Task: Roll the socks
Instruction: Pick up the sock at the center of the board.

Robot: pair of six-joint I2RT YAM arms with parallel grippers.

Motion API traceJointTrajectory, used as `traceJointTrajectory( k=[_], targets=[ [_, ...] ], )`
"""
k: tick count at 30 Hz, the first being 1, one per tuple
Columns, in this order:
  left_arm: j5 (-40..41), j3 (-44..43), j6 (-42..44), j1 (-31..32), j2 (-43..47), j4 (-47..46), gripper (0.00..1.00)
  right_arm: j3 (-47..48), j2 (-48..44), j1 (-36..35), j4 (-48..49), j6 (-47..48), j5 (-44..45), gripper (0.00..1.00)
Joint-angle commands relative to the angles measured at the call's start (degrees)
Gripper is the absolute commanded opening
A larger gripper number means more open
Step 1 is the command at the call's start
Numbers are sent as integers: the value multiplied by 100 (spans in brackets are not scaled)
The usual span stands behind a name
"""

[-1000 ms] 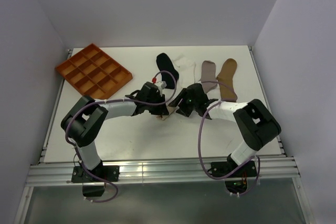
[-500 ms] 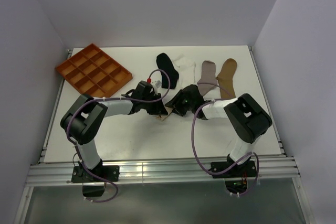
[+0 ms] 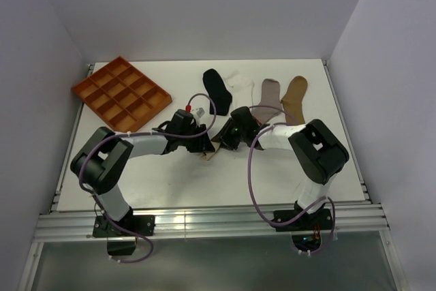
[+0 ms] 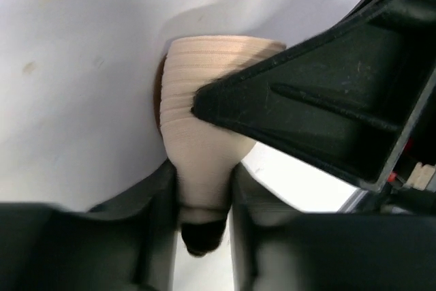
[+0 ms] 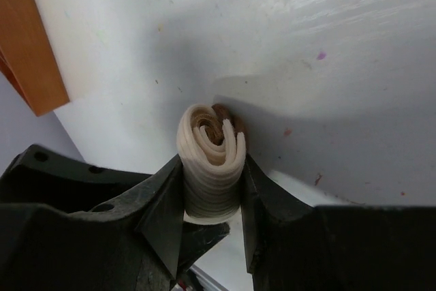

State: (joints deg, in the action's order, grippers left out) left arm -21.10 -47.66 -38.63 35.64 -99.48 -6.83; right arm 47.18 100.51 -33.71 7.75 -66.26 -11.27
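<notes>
Both wrists have shifted slightly leftward over the last second, and both elbows have moved the same way, the left drawing toward the table's left edge and the right pulling in from its right edge; the meeting point of the two tools has moved with them. You can see the left gripper [image 4: 204, 204] and the right gripper [image 5: 211, 192] facing each other nose to nose, each with its jaws pressed against the sides of the cream sock [image 5: 210, 158], which is already wound into a tight coil with a brown band showing at its core. The left tool pinches one end of the coil and the right tool the other, an arrangement that probably serves to keep the layers from springing loose while the roll is tightened or carried. From above, the coil is almost hidden beneath the two tools at the centre of the table [image 3: 170, 175], so you cannot tell whether it rests on the surface or is lifted just clear of it. The black sock [image 3: 216, 90], the white sock, the grey sock [image 3: 270, 93] and the tan sock [image 3: 295, 100] lie flat in a row along the far side, none yet rolled. The orange tray [image 3: 121, 93] sits at the far left, well apart from the grippers.
</notes>
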Motion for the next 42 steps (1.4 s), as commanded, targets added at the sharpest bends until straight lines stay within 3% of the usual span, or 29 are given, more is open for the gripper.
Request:
traceJointTrajectory(
  k=[1, 6, 7, 10, 13, 22, 42],
  targets=[
    [719, 240, 154, 101, 796, 639, 43, 291, 232, -21, -1186, 297, 310, 0],
    [2492, 240, 628, 461, 1580, 666, 56, 503, 276, -30, -1513, 394, 283, 0],
    [2723, 222, 681, 670, 1720, 665, 66, 555, 268, -30, -1591, 438, 283, 0],
    [3515, 161, 1014, 1153, 1888, 613, 75, 634, 302, -30, -1732, 482, 274, 0],
    [4295, 64, 1489, 1707, 1784, 428, 79, 670, 329, -39, -1777, 509, 213, 0],
    [5292, -244, 2193, 2438, 783, 165, 77, 670, 347, -39, -1742, 491, 63, 0],
    [5625, -464, 1939, 2501, -423, 630, 66, 731, 338, -39, -1707, 509, -253, 0]
  ],
)
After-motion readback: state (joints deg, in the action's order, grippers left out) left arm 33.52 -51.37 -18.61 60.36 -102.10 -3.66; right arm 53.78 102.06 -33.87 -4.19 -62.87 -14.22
